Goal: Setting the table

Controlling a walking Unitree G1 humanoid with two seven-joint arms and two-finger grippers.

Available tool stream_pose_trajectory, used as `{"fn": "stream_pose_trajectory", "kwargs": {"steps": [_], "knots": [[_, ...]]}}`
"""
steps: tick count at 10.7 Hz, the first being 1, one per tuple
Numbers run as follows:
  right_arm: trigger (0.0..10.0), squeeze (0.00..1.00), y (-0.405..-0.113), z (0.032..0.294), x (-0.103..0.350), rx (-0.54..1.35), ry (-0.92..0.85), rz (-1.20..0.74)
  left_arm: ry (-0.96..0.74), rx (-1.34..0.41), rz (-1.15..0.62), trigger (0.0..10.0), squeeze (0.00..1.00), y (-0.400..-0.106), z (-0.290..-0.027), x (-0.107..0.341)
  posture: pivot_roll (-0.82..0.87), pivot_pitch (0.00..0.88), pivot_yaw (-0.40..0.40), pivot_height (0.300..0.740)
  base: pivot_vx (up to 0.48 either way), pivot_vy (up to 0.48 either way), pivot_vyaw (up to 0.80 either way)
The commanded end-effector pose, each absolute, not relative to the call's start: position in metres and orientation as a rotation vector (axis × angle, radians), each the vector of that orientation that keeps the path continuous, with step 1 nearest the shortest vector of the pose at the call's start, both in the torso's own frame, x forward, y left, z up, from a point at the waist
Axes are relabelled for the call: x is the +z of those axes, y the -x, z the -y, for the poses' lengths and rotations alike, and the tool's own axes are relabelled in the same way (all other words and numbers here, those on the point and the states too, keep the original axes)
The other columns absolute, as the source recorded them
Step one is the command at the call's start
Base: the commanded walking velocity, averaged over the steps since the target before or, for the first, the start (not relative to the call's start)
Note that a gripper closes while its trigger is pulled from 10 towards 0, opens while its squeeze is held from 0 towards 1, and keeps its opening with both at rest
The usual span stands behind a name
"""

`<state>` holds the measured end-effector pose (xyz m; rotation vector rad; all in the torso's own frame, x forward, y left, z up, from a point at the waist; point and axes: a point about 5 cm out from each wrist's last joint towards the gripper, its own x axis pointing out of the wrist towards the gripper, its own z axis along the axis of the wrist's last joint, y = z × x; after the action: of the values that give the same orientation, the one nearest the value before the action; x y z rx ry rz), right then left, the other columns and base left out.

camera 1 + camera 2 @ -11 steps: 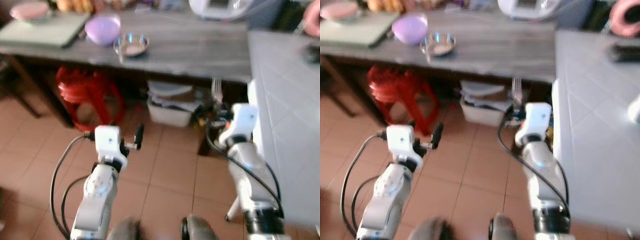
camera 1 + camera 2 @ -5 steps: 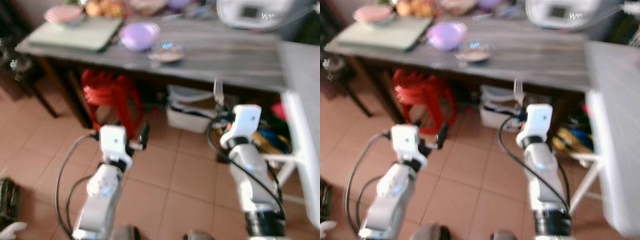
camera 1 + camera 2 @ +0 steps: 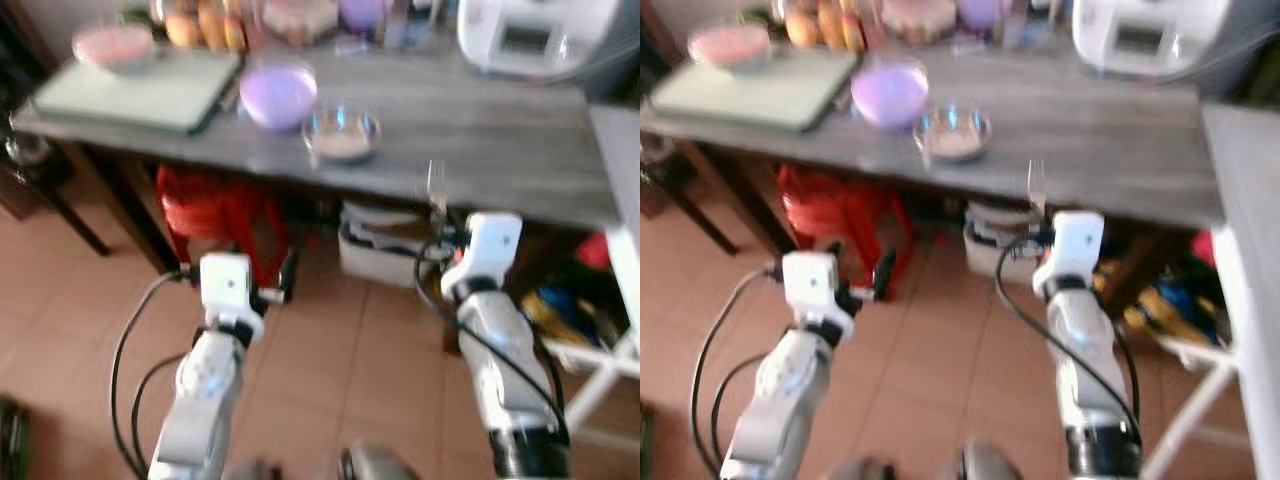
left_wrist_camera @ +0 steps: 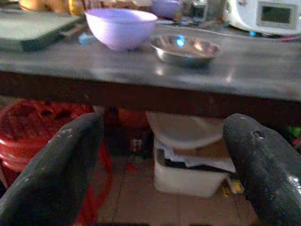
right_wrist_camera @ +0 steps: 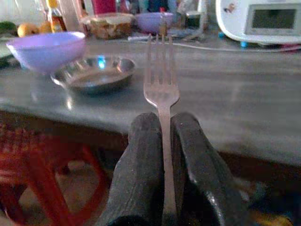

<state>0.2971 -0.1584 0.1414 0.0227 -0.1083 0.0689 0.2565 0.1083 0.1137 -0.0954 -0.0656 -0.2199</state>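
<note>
Metal fork (image 5: 161, 89), thin, stiff and light, stands tines-up, pinched by its handle in the right end effector (image 5: 162, 141), short of the grey worktop (image 3: 480, 130). Its smooth handle looks liable to slip or swivel. Left end effector (image 4: 160, 155) hangs spread and empty. Bare surface lies right of the steel dish (image 3: 342, 134); the near edge must be cleared.

Lilac bowl (image 3: 278, 95), grey wood-grain table (image 3: 500, 150)
</note>
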Motion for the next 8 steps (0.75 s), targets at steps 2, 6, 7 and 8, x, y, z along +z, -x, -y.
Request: {"fn": "stream_pose_trajectory", "kwargs": {"steps": [2, 6, 7, 8], "knots": [[10.0, 0.00, -0.2970, 0.1536, 0.1432, 0.085, -0.024, 0.117, 0.092, -0.203, 0.064, 10.0, 0.00, -0.2551, -0.1137, 0.1134, -0.06, 0.149, 0.038, 0.740, 0.467, 0.000, -0.22], [10.0, 0.00, -0.2974, 0.1525, 0.1430, 0.081, -0.027, 0.116, 0.103, -0.205, 0.059, 10.0, 0.00, -0.2540, -0.1153, 0.1135, -0.05, 0.152, 0.038, 0.740, 0.419, 0.000, 0.00], [10.0, 0.00, -0.2972, 0.1524, 0.1422, 0.080, -0.028, 0.114, 0.109, -0.207, 0.062, 10.0, 0.00, -0.2529, -0.1155, 0.1138, -0.05, 0.152, 0.039, 0.740, 0.341, 0.000, 0.00], [10.0, 0.00, -0.2969, 0.1523, 0.1417, 0.078, -0.029, 0.113, 0.114, -0.191, 0.070, 10.0, 0.00, -0.2522, -0.1173, 0.1149, -0.05, 0.151, 0.039, 0.740, 0.000, 0.000, 0.00]]}}
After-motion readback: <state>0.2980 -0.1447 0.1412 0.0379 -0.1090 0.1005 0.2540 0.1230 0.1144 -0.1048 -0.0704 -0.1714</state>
